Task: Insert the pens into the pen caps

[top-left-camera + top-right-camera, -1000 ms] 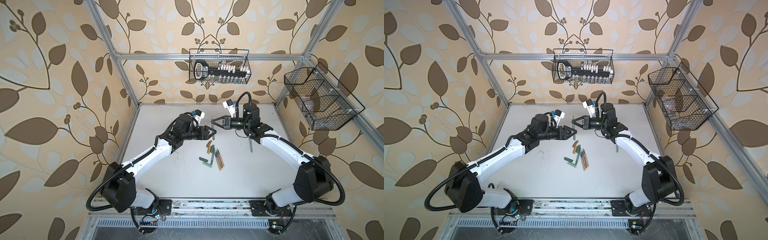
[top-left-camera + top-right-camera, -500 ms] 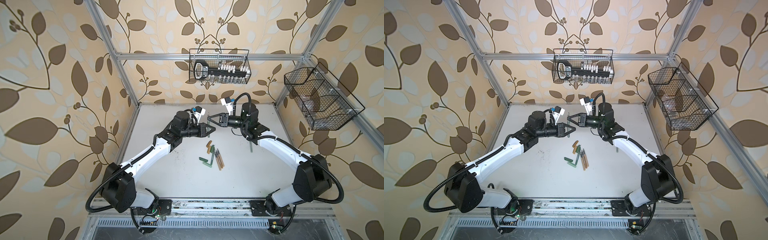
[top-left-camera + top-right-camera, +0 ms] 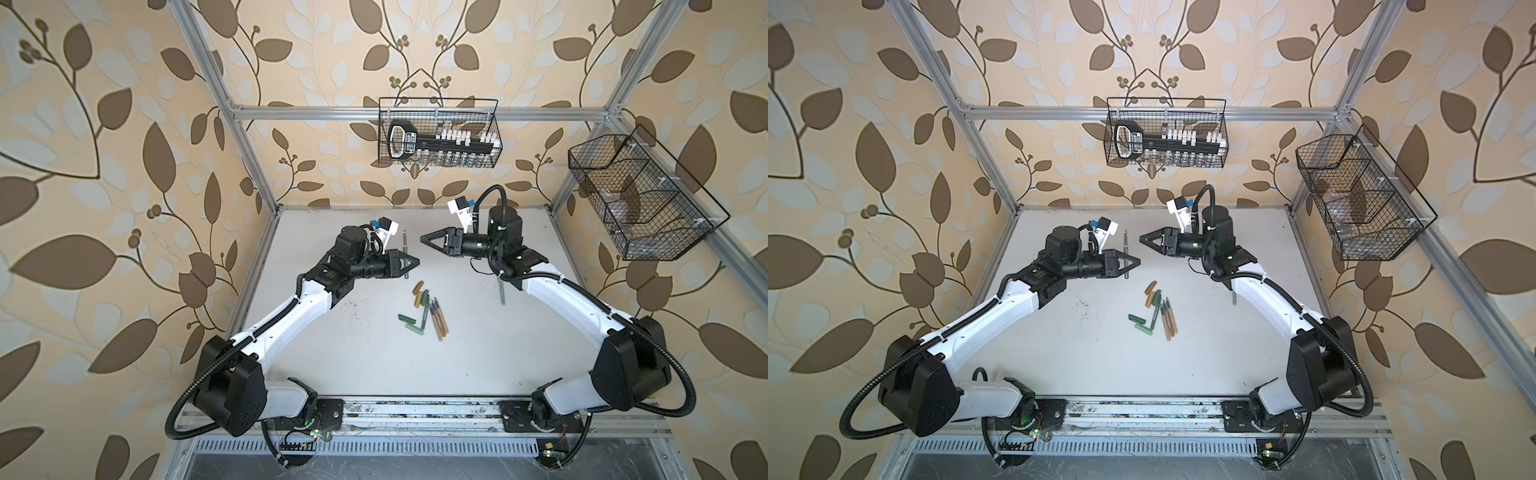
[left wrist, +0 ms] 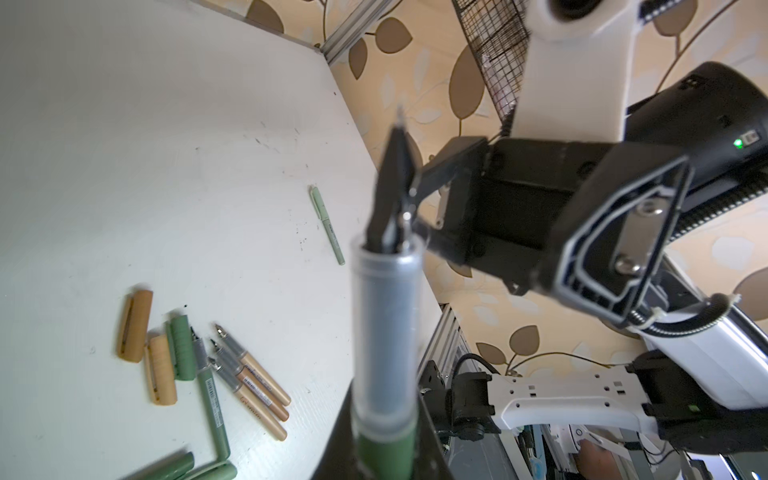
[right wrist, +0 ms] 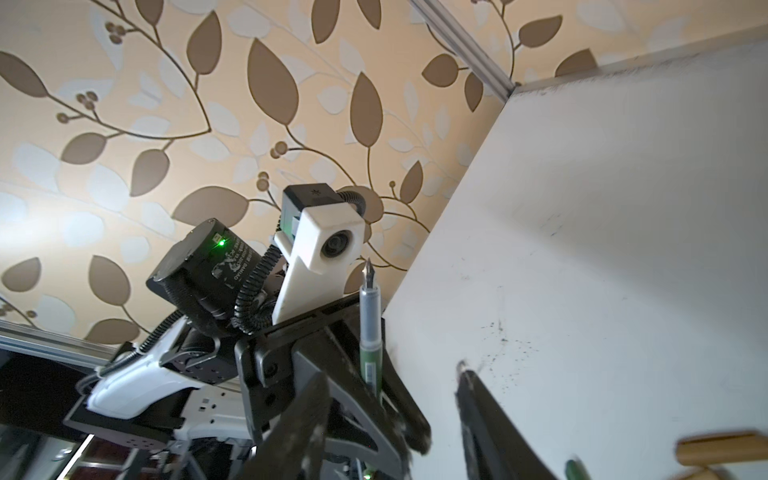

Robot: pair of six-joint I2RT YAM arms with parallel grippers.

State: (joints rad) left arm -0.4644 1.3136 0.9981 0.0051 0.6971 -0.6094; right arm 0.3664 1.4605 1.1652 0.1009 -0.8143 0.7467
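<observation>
Change since the earlier frames: the two arms, whose tips had met above the surface (image 3: 353,365), are still close together. The right has opened its jaws, and the pen it carried has passed to the left.

Left end effector (image 3: 414,262): jaws together, clamped across the barrel of the held pen (image 3: 405,247), which is raised clear of the surface. This pen is dark green with a grey grip section, and its nib (image 5: 368,270) is bare.

Right end effector (image 3: 425,241): jaws apart and empty in the right wrist view, facing the left one across a short gap.

Loose pens: three tan pens (image 3: 437,320) and one dark green pen (image 3: 424,318) lie side by side mid-surface, nibs exposed. A pale green pen (image 4: 327,224) lies well apart, partly under the right arm in both top views. It shows no dark nib and appears already capped, though it is small.

Loose caps: two tan caps (image 3: 417,286) and a dark green cap (image 3: 424,296) sit at the nib end of the group. Two further green caps (image 3: 405,318) lie just beside it.

Assessment: at most one pen is finished. Five pens, counting the held one, remain uncapped, and five caps lie loose. The transfer looks complete, and a cap has yet to be fetched, probably by the free right end effector.
</observation>
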